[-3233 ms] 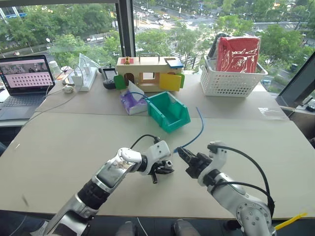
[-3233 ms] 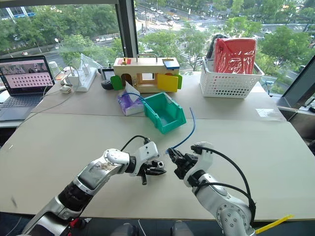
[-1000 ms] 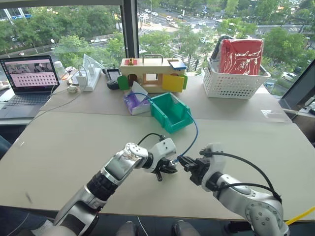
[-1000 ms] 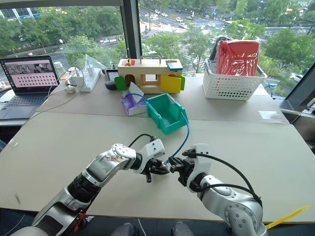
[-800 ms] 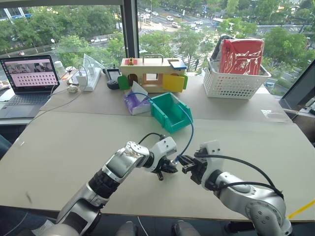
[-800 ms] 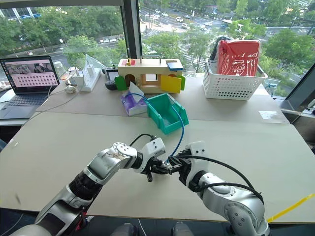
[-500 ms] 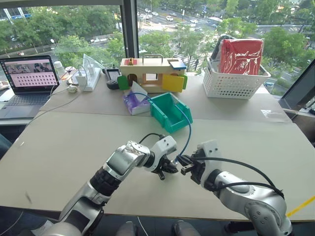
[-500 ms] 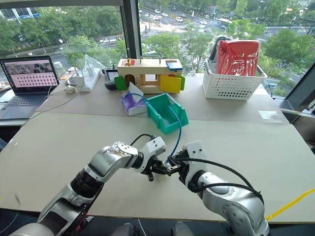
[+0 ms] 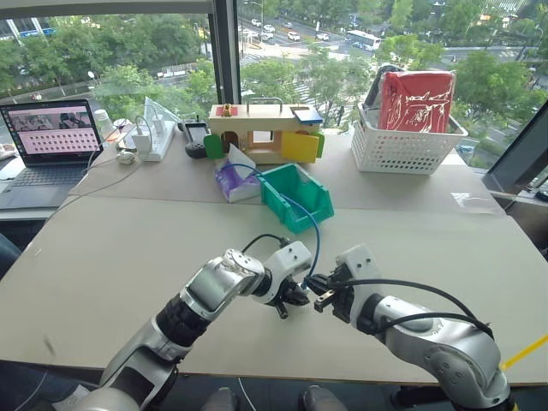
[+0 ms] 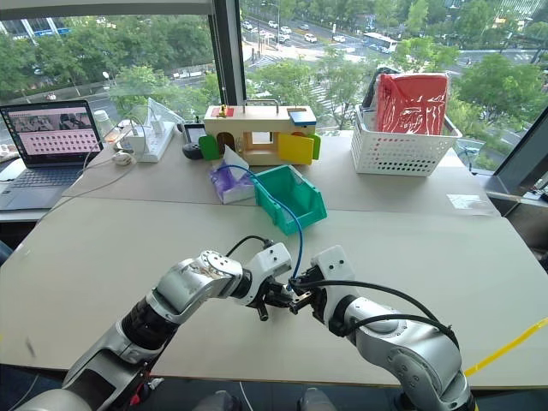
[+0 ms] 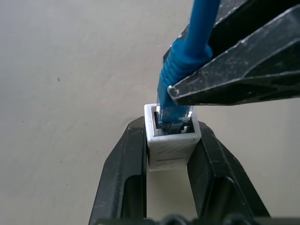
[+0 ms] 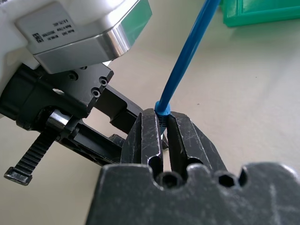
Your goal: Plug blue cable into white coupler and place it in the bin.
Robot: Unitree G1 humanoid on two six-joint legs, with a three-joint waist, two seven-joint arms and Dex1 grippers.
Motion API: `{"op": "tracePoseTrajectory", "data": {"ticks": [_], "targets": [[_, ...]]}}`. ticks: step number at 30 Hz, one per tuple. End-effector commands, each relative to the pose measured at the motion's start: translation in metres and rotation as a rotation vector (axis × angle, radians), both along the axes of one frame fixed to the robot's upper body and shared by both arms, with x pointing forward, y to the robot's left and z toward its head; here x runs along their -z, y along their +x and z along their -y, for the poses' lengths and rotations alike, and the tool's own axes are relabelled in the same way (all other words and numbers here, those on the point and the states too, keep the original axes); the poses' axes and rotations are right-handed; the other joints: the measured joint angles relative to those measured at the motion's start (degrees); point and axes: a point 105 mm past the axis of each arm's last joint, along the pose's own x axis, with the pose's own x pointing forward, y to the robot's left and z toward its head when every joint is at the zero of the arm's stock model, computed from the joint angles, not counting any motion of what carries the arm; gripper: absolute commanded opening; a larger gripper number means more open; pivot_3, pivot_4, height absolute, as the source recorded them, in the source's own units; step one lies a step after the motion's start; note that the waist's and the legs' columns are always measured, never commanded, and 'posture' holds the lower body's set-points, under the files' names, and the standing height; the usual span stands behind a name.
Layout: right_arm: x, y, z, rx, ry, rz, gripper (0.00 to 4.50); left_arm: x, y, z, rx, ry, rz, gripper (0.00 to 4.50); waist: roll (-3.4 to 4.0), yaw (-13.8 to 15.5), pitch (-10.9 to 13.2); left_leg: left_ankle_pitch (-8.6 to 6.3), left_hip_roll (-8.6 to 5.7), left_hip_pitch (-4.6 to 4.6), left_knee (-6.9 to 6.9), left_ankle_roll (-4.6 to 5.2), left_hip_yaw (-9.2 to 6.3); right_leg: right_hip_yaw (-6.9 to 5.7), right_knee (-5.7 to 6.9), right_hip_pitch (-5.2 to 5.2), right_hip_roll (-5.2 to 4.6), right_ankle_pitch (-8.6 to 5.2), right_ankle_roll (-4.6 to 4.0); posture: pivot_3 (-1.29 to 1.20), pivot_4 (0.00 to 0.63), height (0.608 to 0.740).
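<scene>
Over the table point(image 9: 128, 248), left pincer point(image 11: 171, 140) clamps white coupler point(image 11: 171, 140); right pincer point(image 12: 164, 126) clamps blue cable point(image 12: 183, 61).

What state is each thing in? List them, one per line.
left gripper: shut on the white coupler
right gripper: shut on the blue cable
white coupler: held above the table, socket facing the plug
blue cable: plug tip inside the socket; whether fully seated cannot be told
bin: upright, blue cable trailing toward it
laptop: open, screen lit
</scene>
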Motion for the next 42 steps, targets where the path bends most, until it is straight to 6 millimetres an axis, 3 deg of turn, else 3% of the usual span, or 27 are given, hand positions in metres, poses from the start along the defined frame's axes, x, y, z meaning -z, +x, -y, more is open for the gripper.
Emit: {"op": "tracePoseTrajectory", "data": {"ticks": [1, 4, 6, 8, 16, 20, 23, 27, 30, 32, 38, 42], "targets": [[0.069, -0.034, 0.007, -0.040, -0.121, -0.313, 0.00, -0.008, -0.011, 0.008, 0.044, -0.034, 0.003, 0.74, -0.10, 0.0, -0.3, 0.00, 0.00, 0.04, -0.03, 0.00, 0.00, 0.00, -0.01, 0.03, 0.00, -0.03, 0.03, 0.00, 0.150, 0.740], [0.068, -0.033, 0.010, -0.031, -0.117, -0.303, 0.00, -0.007, -0.012, 0.008, 0.042, -0.035, 0.000, 0.74, -0.15, -0.1, -0.4, -0.01, 0.01, 0.52, -0.13, 0.00, 0.00, -0.03, -0.08, 0.50, 0.00, -0.20, 0.10, 0.00, 0.150, 0.740], [0.057, -0.025, 0.011, 0.002, -0.066, -0.256, 0.00, -0.006, -0.012, 0.006, 0.040, -0.037, 0.004, 0.74, -0.15, -0.1, -0.4, -0.03, 0.02, 0.91, -0.22, -0.02, -0.01, -0.03, -0.15, 0.84, -0.02, -0.44, -0.22, 0.00, 0.150, 0.740], [0.042, -0.013, 0.014, 0.047, -0.002, -0.198, 0.00, -0.005, -0.010, 0.003, 0.032, -0.049, 0.016, 1.73, -0.15, -0.1, -0.4, -0.03, 0.04, 0.94, -0.24, -0.02, -0.01, -0.02, -0.14, 0.85, -0.01, -0.47, -0.28, 0.00, 0.150, 0.740], [-0.040, 0.034, 0.060, 0.251, 0.212, 0.091, 0.00, -0.012, -0.005, -0.005, 0.002, -0.160, 0.066, 4.49, 0.13, -0.2, 0.0, -0.03, -0.01, 0.75, -0.24, -0.01, -0.01, 0.05, -0.09, 0.69, -0.04, -0.43, -0.23, 0.00, 0.150, 0.740], [-0.084, 0.063, 0.061, 0.238, 0.293, 0.203, 0.00, -0.031, -0.002, -0.010, -0.049, -0.341, 0.132, 4.49, 0.33, -0.7, 0.2, -0.03, 0.00, 0.58, -0.28, -0.01, -0.01, 0.05, -0.09, 0.52, 0.00, -0.25, 0.06, 0.00, 0.150, 0.740], [-0.104, 0.081, 0.055, 0.206, 0.317, 0.248, 0.00, -0.044, 0.001, -0.018, -0.075, -0.443, 0.217, 4.49, 0.50, -0.4, 0.4, -0.02, -0.04, 0.23, -0.29, 0.00, 0.04, 0.12, 0.03, 0.07, 0.00, -0.15, -0.02, 0.00, 0.150, 0.740], [-0.130, 0.124, 0.036, 0.150, 0.294, 0.318, 0.00, -0.062, 0.020, -0.050, -0.293, -0.612, 0.379, 4.49, 0.62, -0.4, 0.5, -0.01, -0.03, -0.07, -0.27, 0.01, 0.07, 0.13, 0.04, -0.23, 0.05, 0.07, -0.35, 0.00, 0.150, 0.740], [-0.137, 0.152, 0.024, 0.109, 0.200, 0.363, 0.00, -0.069, 0.023, -0.067, -0.366, -0.654, 0.481, 4.49, 0.64, -0.3, 0.5, -0.01, -0.04, -0.15, -0.26, 0.01, 0.06, 0.07, -0.03, -0.23, 0.03, 0.08, -0.34, 0.00, 0.150, 0.740], [-0.131, 0.174, 0.016, 0.079, 0.088, 0.378, 0.00, -0.075, 0.027, -0.076, -0.424, -0.663, 0.570, 4.49, 0.65, -0.3, 0.5, -0.01, -0.09, -0.18, -0.26, 0.00, 0.09, 0.07, -0.05, -0.25, -0.02, 0.11, -0.31, 0.00, 0.150, 0.740], [-0.114, 0.206, 0.007, 0.031, -0.036, 0.367, 0.00, -0.070, 0.027, -0.079, -0.525, -0.624, 0.608, 4.49, 0.66, -0.1, 0.6, -0.02, -0.12, -0.24, -0.26, 0.00, 0.11, 0.04, -0.13, -0.25, -0.09, 0.16, -0.24, 0.00, 0.150, 0.740], [-0.122, 0.211, 0.003, 0.003, -0.044, 0.405, 1.39, -0.071, 0.026, -0.083, -0.562, -0.594, 0.643, 4.50, 0.71, -0.3, 0.8, -0.03, -0.12, -0.26, -0.27, -0.02, 0.10, 0.04, -0.08, -0.31, -0.09, 0.16, -0.25, 0.00, 0.150, 0.740]]}}
